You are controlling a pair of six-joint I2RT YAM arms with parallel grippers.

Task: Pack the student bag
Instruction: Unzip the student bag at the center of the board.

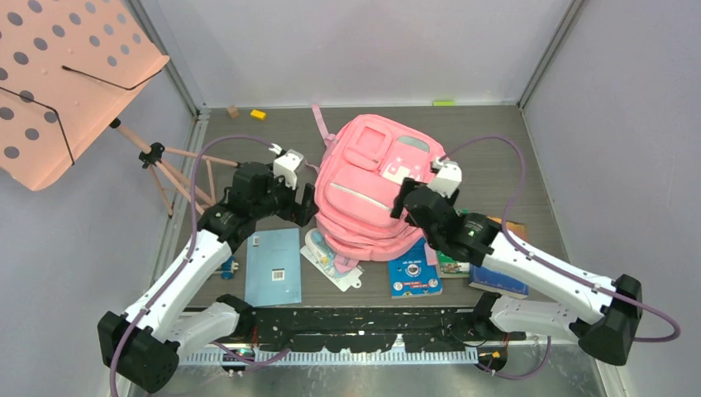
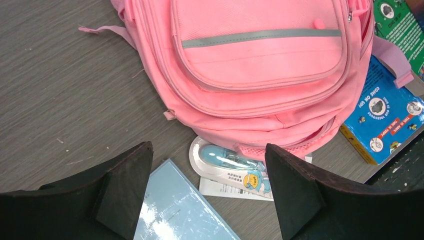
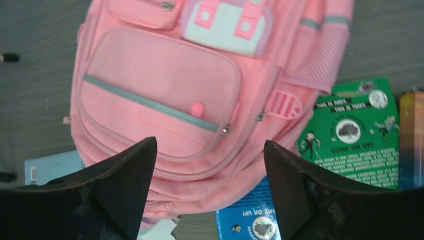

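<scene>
The pink student bag [image 1: 368, 194] lies front-up at the centre of the grey counter [image 1: 496, 141], its near edge overlapping a blue book [image 1: 413, 277], flanked by the left hand [image 2: 209, 170] and right hand [image 3: 210, 165], both spread wide and holding nothing.

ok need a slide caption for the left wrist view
Left fingers open above the student bag, a blister pack and a light blue booklet.
</scene>
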